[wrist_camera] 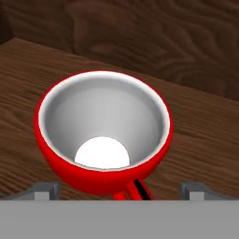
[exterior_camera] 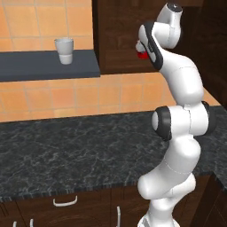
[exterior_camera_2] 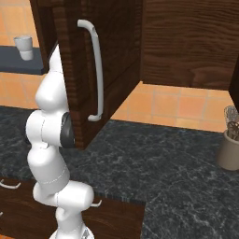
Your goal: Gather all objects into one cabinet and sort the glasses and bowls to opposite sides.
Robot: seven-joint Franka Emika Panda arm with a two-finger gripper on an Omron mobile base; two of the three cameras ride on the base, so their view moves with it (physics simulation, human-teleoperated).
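Note:
A red cup (wrist_camera: 103, 135) with a white inside stands upright on the wooden shelf board (wrist_camera: 205, 135) of the dark brown cabinet (exterior_camera_2: 116, 56). My gripper (wrist_camera: 120, 190) is open, and its two fingertips (wrist_camera: 45, 189) stand wide on either side of the cup's near wall without touching it. In the left base view, a sliver of the red cup (exterior_camera: 142, 56) shows behind the raised arm inside the cabinet. A pale tumbler (exterior_camera: 64, 50) stands on the flat dark-grey slab shelf (exterior_camera: 44, 66) at the left; the right base view shows the tumbler (exterior_camera_2: 24, 47) too.
The cabinet door (exterior_camera_2: 74, 70) hangs open with its long curved white handle (exterior_camera_2: 96, 70) facing out. A black stone counter (exterior_camera: 66, 150) runs below. A holder with metal utensils (exterior_camera_2: 229, 140) stands at the counter's right. The cabinet's back wall (wrist_camera: 140, 37) rises close behind the cup.

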